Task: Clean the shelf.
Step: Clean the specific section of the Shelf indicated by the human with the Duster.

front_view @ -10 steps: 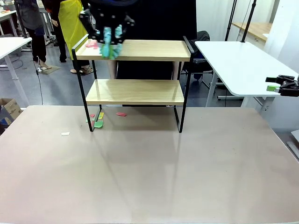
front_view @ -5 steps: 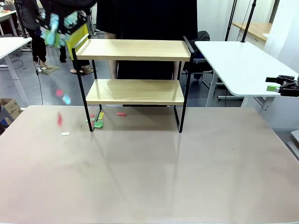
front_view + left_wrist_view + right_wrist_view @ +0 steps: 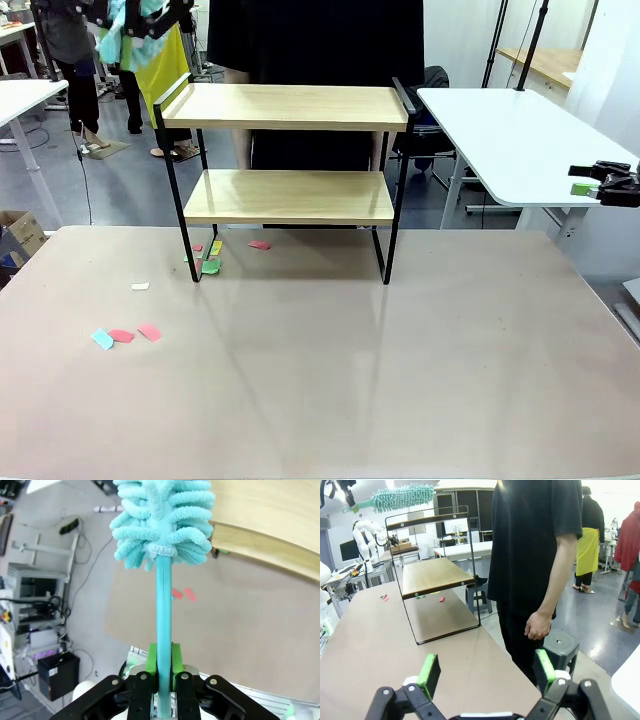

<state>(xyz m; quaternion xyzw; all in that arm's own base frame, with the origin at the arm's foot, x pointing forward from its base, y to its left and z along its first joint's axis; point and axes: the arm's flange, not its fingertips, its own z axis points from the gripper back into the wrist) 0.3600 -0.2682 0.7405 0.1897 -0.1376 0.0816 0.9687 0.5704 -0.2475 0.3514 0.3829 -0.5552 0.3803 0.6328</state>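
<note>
The shelf stands at the far middle of the table, and both its wooden boards are bare. Above and left of its top left corner, my left gripper is shut on a teal fluffy duster. In the left wrist view the green pads clamp the duster's handle, and its head hangs beside the shelf's top board. My right gripper stays off the table's right side, open and empty. From there the shelf and the duster are visible.
Three paper scraps lie on the table at the left, and a white one lies farther back. More scraps lie by the shelf's left foot. A person in black stands behind the shelf. A white side table is at the right.
The left gripper swept the duster off the left end of the top board and up to the left. Pink and blue scraps fell from the board onto the table at the left.
</note>
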